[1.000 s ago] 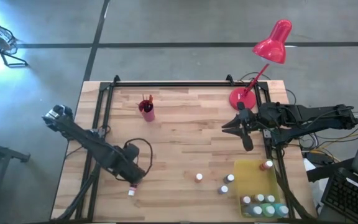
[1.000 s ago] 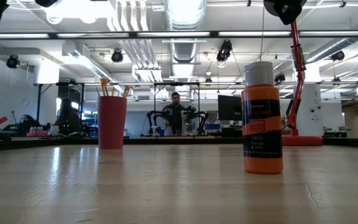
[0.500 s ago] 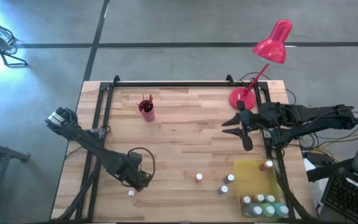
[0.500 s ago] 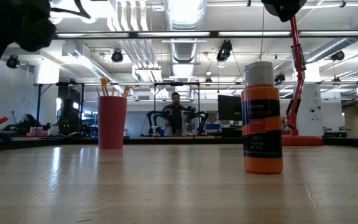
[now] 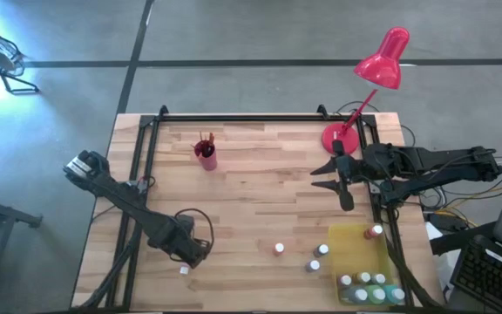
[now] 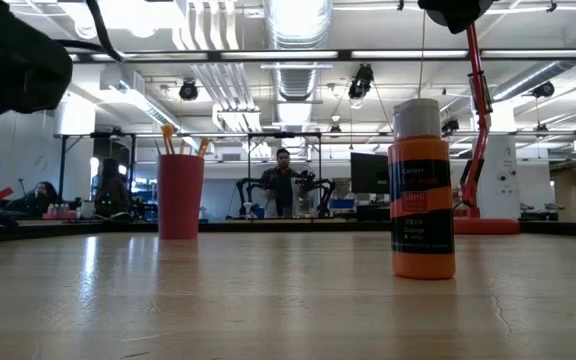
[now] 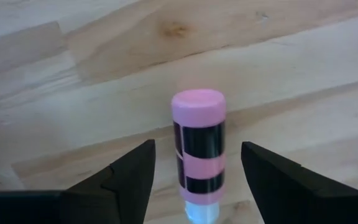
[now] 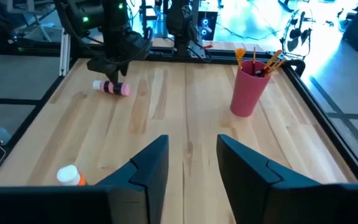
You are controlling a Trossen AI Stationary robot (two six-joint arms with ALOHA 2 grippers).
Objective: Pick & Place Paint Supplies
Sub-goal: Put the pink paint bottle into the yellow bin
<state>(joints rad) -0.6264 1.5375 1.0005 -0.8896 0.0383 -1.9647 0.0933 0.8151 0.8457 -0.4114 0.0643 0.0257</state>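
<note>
A pink paint bottle (image 7: 197, 149) lies on its side on the table near the near-left corner (image 5: 184, 269). It also shows in the right wrist view (image 8: 112, 87). My left gripper (image 7: 196, 155) is open just above the bottle (image 5: 192, 253), pointing down, one finger on each side and neither touching it. My right gripper (image 5: 331, 179) is open and empty above the table's right side, near the lamp's base. An orange bottle (image 5: 279, 249) stands upright on the table and shows large in the low view (image 6: 422, 190).
A red cup with brushes (image 5: 206, 153) stands at the far left. A yellow tray (image 5: 356, 240) at the near right holds several bottles, and two more bottles (image 5: 317, 258) stand beside it. A red desk lamp (image 5: 364, 87) stands at the far right.
My left gripper has come down toward the pink bottle and a little toward the table's near edge, still open. The bottle has stayed where it was.
</note>
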